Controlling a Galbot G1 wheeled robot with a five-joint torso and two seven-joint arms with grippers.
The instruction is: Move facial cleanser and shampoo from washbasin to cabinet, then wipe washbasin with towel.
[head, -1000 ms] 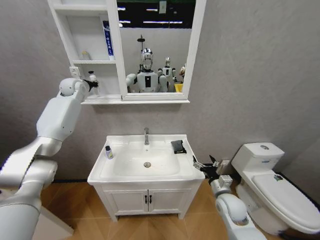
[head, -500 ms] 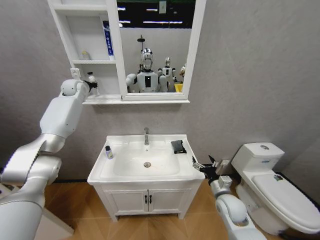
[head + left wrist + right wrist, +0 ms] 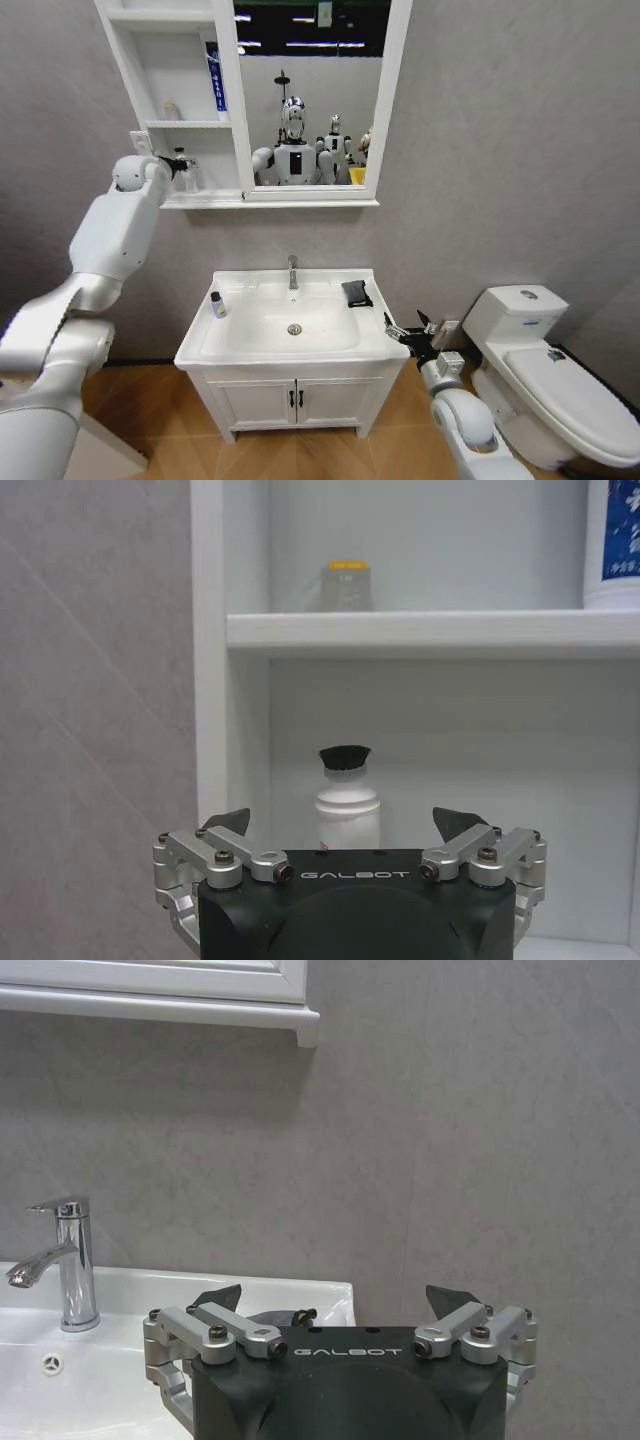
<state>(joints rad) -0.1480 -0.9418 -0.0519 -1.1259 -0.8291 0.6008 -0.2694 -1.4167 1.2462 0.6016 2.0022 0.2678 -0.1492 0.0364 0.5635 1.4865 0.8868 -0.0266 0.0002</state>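
Left pincer [image 3: 340,825] is up at the cabinet [image 3: 175,100], spread wide with nothing in it, right in front of a white bottle [image 3: 347,805] standing on the bottom shelf. Right pincer [image 3: 335,1305] hangs wide open beside the washbasin [image 3: 290,325]. 1 small bottle [image 3: 217,305] sits on the left rim, the dark towel [image 3: 356,292] at the back right.

white toilet [image 3: 545,375] beside the two-door vanity cupboard [image 3: 295,400] on wood floor [image 3: 160,400]
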